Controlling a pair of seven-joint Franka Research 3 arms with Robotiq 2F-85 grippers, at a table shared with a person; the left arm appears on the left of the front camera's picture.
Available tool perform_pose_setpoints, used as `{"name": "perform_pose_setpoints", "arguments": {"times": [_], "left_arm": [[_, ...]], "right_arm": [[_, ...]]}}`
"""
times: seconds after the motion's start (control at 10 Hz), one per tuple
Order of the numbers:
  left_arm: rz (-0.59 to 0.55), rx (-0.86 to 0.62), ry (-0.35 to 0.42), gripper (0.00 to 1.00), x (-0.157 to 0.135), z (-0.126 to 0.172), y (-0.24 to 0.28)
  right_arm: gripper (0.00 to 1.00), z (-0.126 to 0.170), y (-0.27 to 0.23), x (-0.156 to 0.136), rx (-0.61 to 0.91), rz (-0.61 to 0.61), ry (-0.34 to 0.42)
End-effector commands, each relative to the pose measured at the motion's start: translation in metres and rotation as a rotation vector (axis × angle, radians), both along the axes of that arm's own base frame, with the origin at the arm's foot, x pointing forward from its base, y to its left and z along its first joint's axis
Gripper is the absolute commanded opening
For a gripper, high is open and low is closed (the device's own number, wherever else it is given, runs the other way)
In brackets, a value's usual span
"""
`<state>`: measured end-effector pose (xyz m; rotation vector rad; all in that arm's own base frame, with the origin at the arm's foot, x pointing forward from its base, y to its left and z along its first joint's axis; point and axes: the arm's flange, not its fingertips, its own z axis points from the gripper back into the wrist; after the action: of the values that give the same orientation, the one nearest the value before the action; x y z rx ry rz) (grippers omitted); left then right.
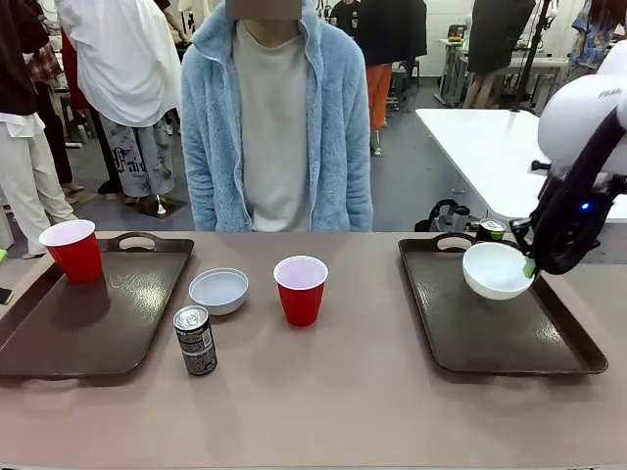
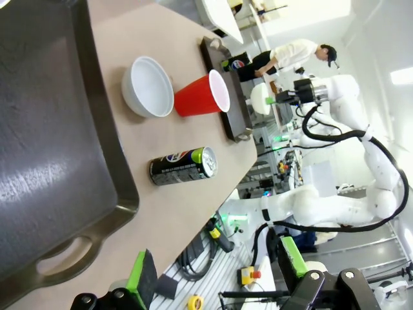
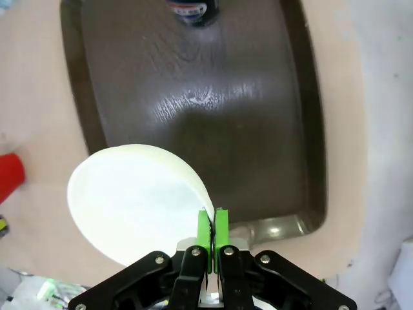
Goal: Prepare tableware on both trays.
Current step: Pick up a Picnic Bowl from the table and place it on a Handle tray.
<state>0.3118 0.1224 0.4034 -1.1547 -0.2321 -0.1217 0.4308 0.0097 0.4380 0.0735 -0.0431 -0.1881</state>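
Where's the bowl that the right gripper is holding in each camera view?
Front view: the held bowl, right side, over the right tray.
Left wrist view: the held bowl, small, upper middle, beyond that tray.
Right wrist view: the held bowl, lower left, rim in the right gripper.
Shared landmark: the right tray.

non-task items: work surface and surroundings
beige table (image 1: 343, 411), matte and plain; a person (image 1: 277, 117) in a light blue fleece jacket over a cream top stands at its far edge, facing it. a white table (image 1: 480, 147) stands behind to the right on a grey floor (image 1: 411, 186). left wrist view: past the table edge, a yellow box (image 2: 248, 276) with a red button lies near dark cables (image 2: 187, 258).
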Motion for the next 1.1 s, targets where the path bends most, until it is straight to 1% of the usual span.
{"name": "perform_pose_setpoints", "arguments": {"times": [0.0, 0.3, 0.4, 0.7, 0.9, 1.0], "left_arm": [[0.002, -0.01, -0.009, 1.0, 0.0, 0.001, 0.001], [0.002, -0.01, -0.009, 1.0, 0.0, 0.001, 0.001], [0.002, -0.01, -0.009, 1.0, 0.0, 0.001, 0.001], [0.002, -0.01, -0.009, 1.0, 0.0, 0.001, 0.001], [0.002, -0.01, -0.009, 1.0, 0.0, 0.001, 0.001], [0.002, -0.01, -0.009, 1.0, 0.0, 0.001, 0.001]], "right_arm": [[0.03, -0.018, 0.005, 0.003, 0.04, 0.036, -0.004], [0.03, -0.047, 0.007, 0.012, 0.039, 0.042, 0.009], [0.03, -0.051, 0.008, 0.013, 0.032, 0.056, -0.013], [0.03, -0.073, 0.005, 0.015, -0.003, 0.055, 0.023], [0.03, -0.076, 0.003, 0.014, -0.001, 0.069, 0.024], [0.63, -0.076, 0.003, 0.013, 0.005, 0.08, 0.028]]}}
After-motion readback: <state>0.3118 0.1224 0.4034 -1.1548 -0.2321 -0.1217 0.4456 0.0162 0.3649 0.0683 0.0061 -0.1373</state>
